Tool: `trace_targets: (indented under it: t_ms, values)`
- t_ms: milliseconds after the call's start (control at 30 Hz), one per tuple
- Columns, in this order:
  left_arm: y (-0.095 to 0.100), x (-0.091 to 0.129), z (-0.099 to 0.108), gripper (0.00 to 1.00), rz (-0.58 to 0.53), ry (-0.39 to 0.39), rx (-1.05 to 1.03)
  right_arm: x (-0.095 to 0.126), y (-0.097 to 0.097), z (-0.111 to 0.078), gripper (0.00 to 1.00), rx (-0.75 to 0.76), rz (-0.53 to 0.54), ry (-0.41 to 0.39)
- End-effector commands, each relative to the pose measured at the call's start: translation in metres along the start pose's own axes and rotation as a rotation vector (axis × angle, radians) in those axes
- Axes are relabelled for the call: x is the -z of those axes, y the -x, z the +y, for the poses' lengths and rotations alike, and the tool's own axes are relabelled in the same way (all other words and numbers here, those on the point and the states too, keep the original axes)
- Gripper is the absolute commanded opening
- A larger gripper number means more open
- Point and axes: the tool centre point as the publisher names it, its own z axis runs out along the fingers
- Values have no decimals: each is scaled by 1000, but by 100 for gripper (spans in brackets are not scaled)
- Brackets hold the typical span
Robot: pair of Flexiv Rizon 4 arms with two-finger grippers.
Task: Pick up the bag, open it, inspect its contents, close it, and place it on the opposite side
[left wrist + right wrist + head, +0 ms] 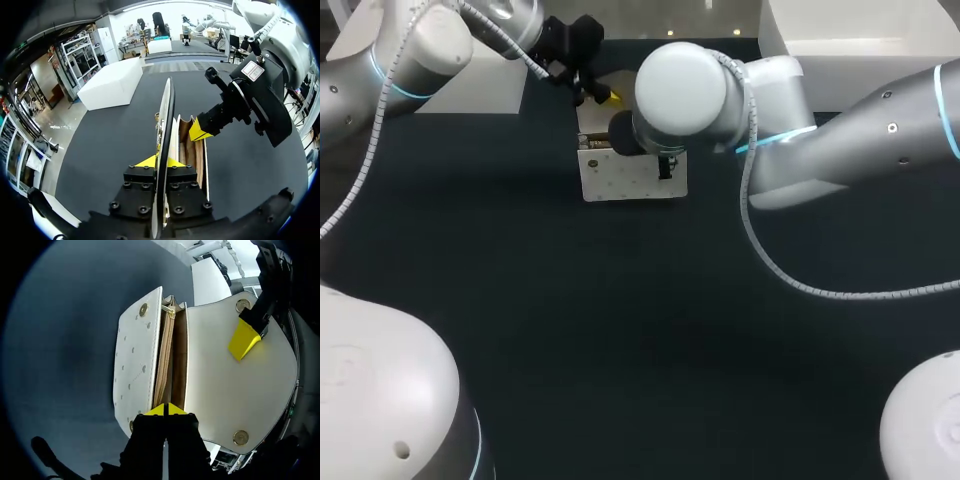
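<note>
White bag (620,178) upright on dark table (620,330), mouth open. Left gripper (160,162) at bag's far side, fingers clamped on raised flap (225,380). Right gripper (165,410) over bag mouth, fingers together; hold on lining unclear.

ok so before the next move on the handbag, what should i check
1. Flap open: ok. The left claw is shut on the white flap, which is folded back off the mouth.
2. Inside exposed: ok. Tan lining shows between the studded front panel and the flap.
3. Contents seen: cannot tell. Only lining shows.
4. Right claw free: cannot tell. It is shut, with its tips at the mouth's edge. Whether it pinches the lining is unclear.
5. Handbag resting on the table: ok.
</note>
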Motion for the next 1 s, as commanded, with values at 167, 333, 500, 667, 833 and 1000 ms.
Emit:
trace_targets:
  t_ms: [167, 333, 500, 667, 833, 1000]
  values:
    - [-7, 5, -4, 0, -7, -17, -19, -4, 8, 0, 0, 8, 13, 0]
    - [-8, 6, -5, 0, -2, -25, -28, -12, 13, 2, 0, 16, 16, 6]
    - [-7, 8, -5, 0, -14, -35, -25, -16, 11, 2, 0, 20, 41, 9]
    - [-6, 6, -3, 0, 9, -64, -6, -20, -1, 0, 0, 13, 84, 16]
    - [-6, 5, -2, 0, 53, -87, -1, -21, -13, -1, 0, -1, 116, 18]
    - [-8, 4, -2, 0, 100, -82, -8, -26, -22, -3, 0, -17, 143, 10]
